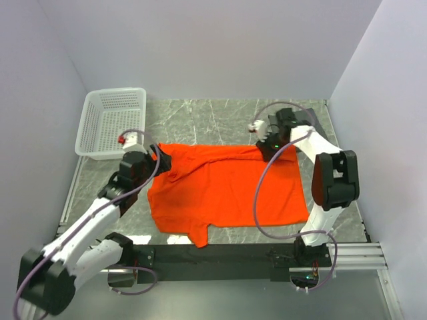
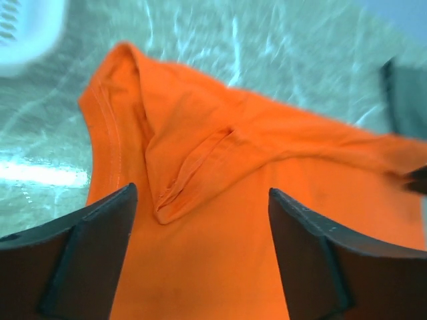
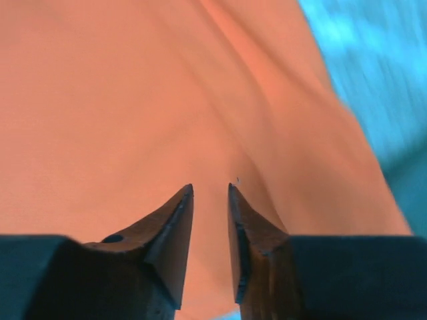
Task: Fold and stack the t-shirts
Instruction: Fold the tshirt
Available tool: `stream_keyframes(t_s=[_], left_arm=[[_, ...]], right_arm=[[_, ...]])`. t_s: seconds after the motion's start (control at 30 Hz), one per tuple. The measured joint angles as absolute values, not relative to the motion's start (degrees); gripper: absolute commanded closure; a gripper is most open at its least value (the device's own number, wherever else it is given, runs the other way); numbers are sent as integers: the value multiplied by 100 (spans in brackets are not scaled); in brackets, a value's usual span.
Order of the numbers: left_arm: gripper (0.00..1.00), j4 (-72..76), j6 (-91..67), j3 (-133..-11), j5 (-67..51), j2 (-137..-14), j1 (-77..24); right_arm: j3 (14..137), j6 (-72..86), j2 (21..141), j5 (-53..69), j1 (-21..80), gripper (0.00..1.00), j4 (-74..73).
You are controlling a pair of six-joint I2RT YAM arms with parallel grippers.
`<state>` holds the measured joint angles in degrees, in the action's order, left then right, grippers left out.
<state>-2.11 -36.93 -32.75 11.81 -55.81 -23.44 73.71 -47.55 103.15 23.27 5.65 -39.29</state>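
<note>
Orange t-shirt [image 1: 227,190] lies spread, mostly flat, on the marble-pattern table [image 1: 213,117], between the two arms. One short sleeve pokes toward the near edge. Top edge is rumpled.

Left gripper [image 1: 160,159] is at the shirt's far-left corner, over the bunched cloth there. In the left wrist view its jaws stand wide apart with nothing between them. The shirt sits just beyond and below the fingertips [image 2: 120,200]. A raised pucker [image 2: 187,173] runs up the cloth straight ahead, with a stitched hem on the left.

Right gripper [image 1: 270,148] is at the far-right corner of the shirt. In the right wrist view its jaws are only a narrow slit apart, tips close over the orange cloth. No fabric is visibly pinched between them.

White lattice basket [image 1: 113,93] is in the far-left corner, apart from the shirt.
</note>
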Motion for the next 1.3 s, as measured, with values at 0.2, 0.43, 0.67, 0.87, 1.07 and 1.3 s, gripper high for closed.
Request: stream_keyframes(t_s=[0.2, 0.43, 0.67, 0.87, 1.07, 1.3], left_arm=[[9, -1039, -4010, -3304, 1487, -4263, -2338], [9, -2003, -4305, -3312, 1566, -3251, -2331], [9, -2543, -4521, -3312, 1573, -2600, -2331], [9, -2657, -4578, -3312, 1531, -2563, -2331], [9, -2731, -4578, -3312, 1485, -2569, -2329], [9, -2731, -4595, -3310, 1474, -2532, -2329]], right_arm=[[8381, -4340, 10543, 2735, 2128, 42, -4259], [10541, -3865, 11828, 2421, 3667, 41, -4191], [11804, -3688, 13163, 1638, 4123, 42, -4296], [11896, -3583, 13454, 1079, 4202, 43, -4412], [12011, -3542, 13541, 943, 4329, 44, -4427], [12241, -3470, 13712, 978, 4429, 51, -4464]])
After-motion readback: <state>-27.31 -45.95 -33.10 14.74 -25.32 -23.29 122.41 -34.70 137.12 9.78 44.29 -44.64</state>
